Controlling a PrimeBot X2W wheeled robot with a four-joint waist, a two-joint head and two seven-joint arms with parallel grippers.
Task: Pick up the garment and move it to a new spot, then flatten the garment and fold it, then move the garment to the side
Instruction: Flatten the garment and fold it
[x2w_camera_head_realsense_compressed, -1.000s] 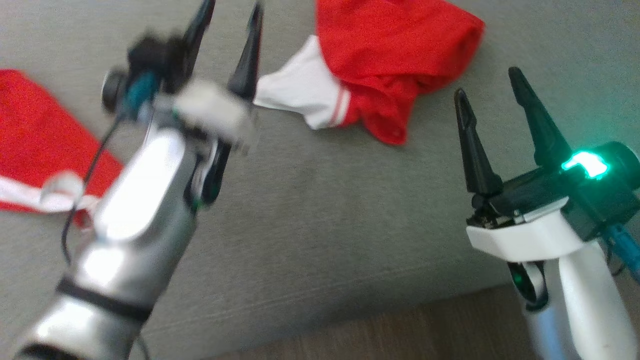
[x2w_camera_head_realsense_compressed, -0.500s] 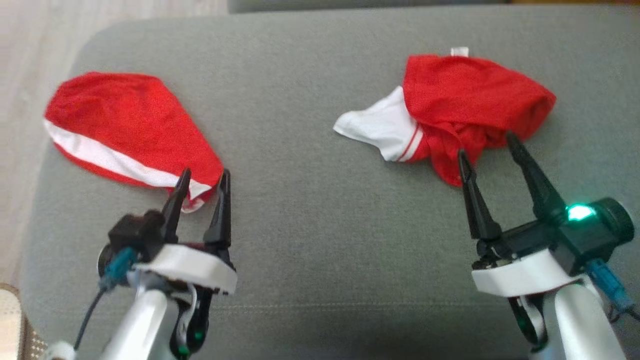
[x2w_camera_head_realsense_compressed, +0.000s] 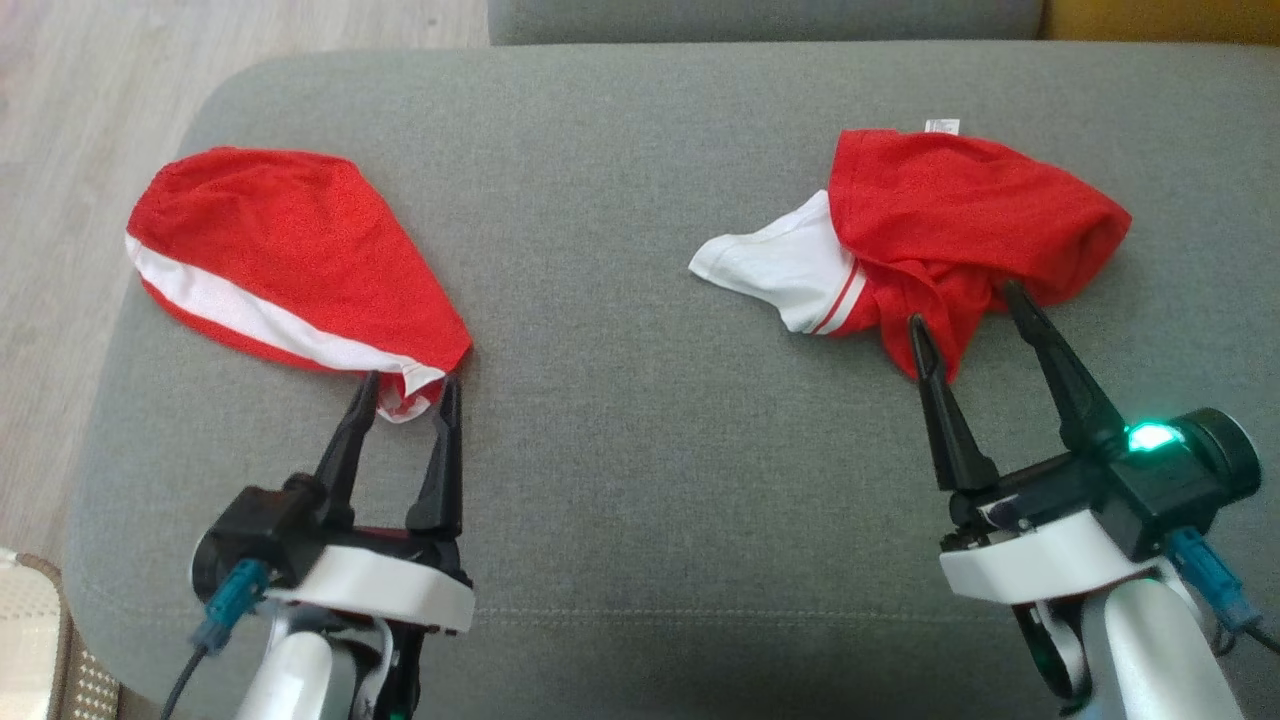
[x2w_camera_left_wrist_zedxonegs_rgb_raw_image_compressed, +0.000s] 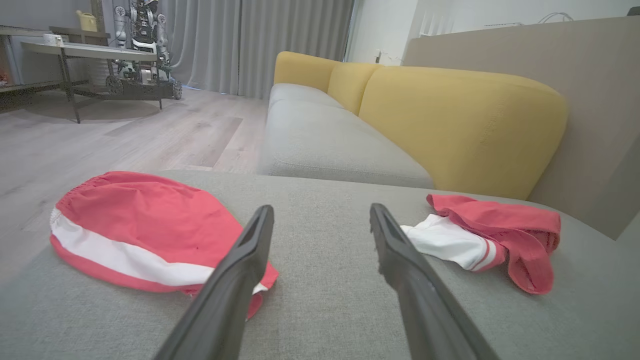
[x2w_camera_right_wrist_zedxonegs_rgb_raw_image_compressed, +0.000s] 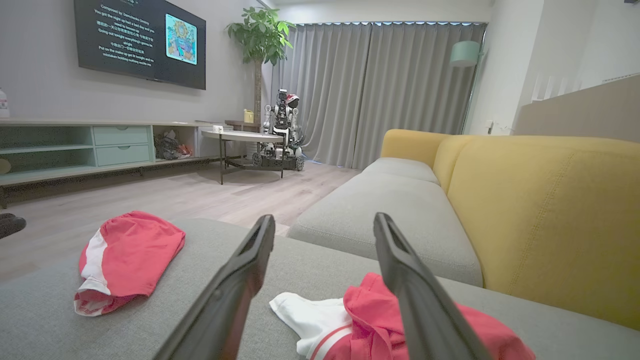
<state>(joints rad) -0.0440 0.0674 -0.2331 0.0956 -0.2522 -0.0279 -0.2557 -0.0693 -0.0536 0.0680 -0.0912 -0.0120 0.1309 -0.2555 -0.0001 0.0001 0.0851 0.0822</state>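
Grey sofa cushion (x2w_camera_head_realsense_compressed: 640, 450): one folded garment (x2w_camera_head_realsense_compressed: 290, 250) lies at left, seemingly done, a crumpled garment (x2w_camera_head_realsense_compressed: 960, 220) at right awaits lifting, with left hand (x2w_camera_head_realsense_compressed: 412, 380) and right hand (x2w_camera_head_realsense_compressed: 962, 303) spread and empty.

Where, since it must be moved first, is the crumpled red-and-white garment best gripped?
On the crumpled garment, probably the bunched red near edge, approached from the robot's side by the open right gripper: cloth stands raised there, the white part lies flat.
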